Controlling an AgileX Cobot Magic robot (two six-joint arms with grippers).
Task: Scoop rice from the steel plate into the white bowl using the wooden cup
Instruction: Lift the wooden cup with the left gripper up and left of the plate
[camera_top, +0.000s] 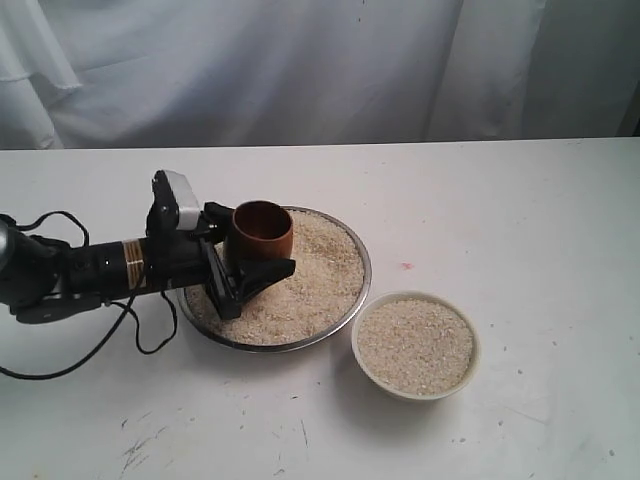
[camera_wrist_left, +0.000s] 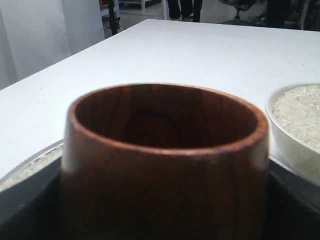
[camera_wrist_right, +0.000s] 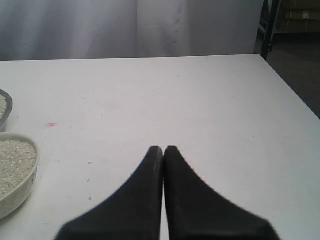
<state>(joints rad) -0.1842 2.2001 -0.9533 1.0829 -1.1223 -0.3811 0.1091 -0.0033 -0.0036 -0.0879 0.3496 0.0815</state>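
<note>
Clamping the upright reddish-brown wooden cup (camera_top: 262, 232) over pale rice (camera_top: 315, 270) at the shiny steel plate's (camera_top: 368, 272) left rim, left gripper (camera_top: 260, 242) has open white table (camera_top: 500, 200) beyond; right gripper's (camera_wrist_right: 163, 149) jaws pressed together.

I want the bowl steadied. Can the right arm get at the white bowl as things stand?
Probably yes: bare table lies between the shut right claw and the white bowl; nothing blocks it.

No readable text, label, brand, number or sign anywhere in view.
</note>
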